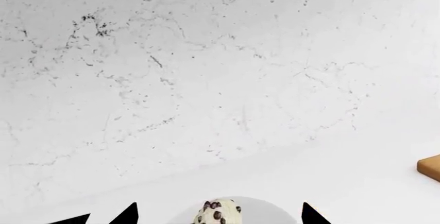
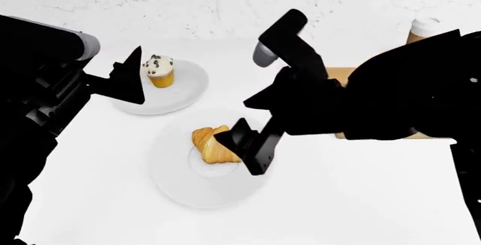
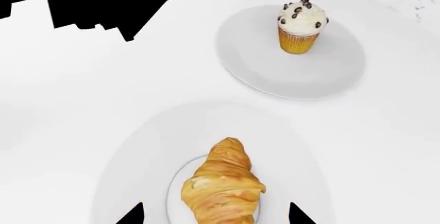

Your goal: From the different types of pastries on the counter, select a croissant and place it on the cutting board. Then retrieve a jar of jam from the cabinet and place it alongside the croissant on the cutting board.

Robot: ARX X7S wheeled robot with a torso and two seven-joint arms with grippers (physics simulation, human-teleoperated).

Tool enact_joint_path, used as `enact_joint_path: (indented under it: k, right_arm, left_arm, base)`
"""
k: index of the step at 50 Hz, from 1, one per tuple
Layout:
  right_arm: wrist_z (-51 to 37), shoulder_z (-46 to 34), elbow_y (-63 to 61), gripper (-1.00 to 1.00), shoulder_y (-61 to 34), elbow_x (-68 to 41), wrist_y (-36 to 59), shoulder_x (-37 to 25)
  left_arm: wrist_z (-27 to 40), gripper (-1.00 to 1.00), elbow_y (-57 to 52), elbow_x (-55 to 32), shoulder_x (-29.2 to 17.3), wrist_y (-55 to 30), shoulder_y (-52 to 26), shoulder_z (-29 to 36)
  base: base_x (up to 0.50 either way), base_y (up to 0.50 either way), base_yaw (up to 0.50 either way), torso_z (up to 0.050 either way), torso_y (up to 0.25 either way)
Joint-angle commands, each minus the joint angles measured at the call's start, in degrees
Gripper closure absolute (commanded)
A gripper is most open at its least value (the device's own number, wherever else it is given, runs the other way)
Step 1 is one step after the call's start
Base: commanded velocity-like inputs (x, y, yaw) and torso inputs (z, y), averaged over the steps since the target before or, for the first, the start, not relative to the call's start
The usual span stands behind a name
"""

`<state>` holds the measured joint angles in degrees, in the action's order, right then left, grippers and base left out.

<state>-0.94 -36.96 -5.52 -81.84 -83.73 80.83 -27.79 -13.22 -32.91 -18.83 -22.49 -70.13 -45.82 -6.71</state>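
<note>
the right gripper [image 2: 239, 145] hangs spread wide around the croissant [image 2: 213, 144] on its plate [image 2: 173, 172]. the left gripper [image 2: 134, 81], also spread apart, sits beside the cupcake [image 2: 160, 70].

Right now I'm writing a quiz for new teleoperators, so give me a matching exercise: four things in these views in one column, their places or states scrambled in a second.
Things:
1. croissant
2. cupcake
3. cutting board
4. coffee cup

Places or states:
A. far right, at the back of the counter, white lid
B. on the nearer white plate, between the right end effector tips
C. mostly hidden behind the right arm
D. on the farther white plate, beside the left end effector

Pairs: 1-B, 2-D, 3-C, 4-A
</note>
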Motion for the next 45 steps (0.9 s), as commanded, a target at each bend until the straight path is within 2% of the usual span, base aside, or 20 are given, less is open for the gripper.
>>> enact_joint_path:
  k: [1, 16, 26, 31, 38, 45]
  right_arm:
    - [3.24, -1.86, 1.96, -1.0, -0.76, 1.51, -1.32, 0.78]
    - [8.18, -5.44, 2.63, -1.0, 0.43, 6.03, -4.64, 1.44]
    - [12.07, -8.67, 3.44, -1.0, 2.03, 11.37, -8.52, 1.12]
    - [12.3, -9.38, 3.48, -1.0, 2.38, 12.11, -9.1, 1.23]
    - [11.99, -9.66, 3.83, -1.0, 2.9, 11.97, -9.27, 1.33]
    - [12.81, -10.49, 4.86, -1.0, 3.14, 12.73, -10.0, 1.75]
  left_arm:
    - [0.13, -1.0, 0.31, -0.25, -0.03, 0.25, 0.11, -0.24]
    - [0.03, -1.0, 0.99, -0.68, -0.5, 0.19, -0.43, -0.43]
    - [-0.45, -1.0, 4.82, 0.19, -0.71, 4.1, 0.31, 0.83]
    - [-0.61, -1.0, 6.58, 0.5, -0.53, 5.71, 0.52, 1.43]
    - [-1.01, -1.0, 4.97, -0.85, -1.22, 3.0, 0.1, 0.02]
    - [-1.05, -1.0, 7.89, 0.08, -0.68, 6.59, 1.06, 1.14]
  base:
    - [0.0, 0.0, 0.0, 0.0, 0.0]
    - [0.0, 0.0, 0.0, 0.0, 0.0]
    - [0.0, 0.0, 0.0, 0.0, 0.0]
    - [0.0, 0.0, 0.0, 0.0, 0.0]
    - [0.0, 0.0, 0.0, 0.0, 0.0]
    - [0.0, 0.0, 0.0, 0.0, 0.0]
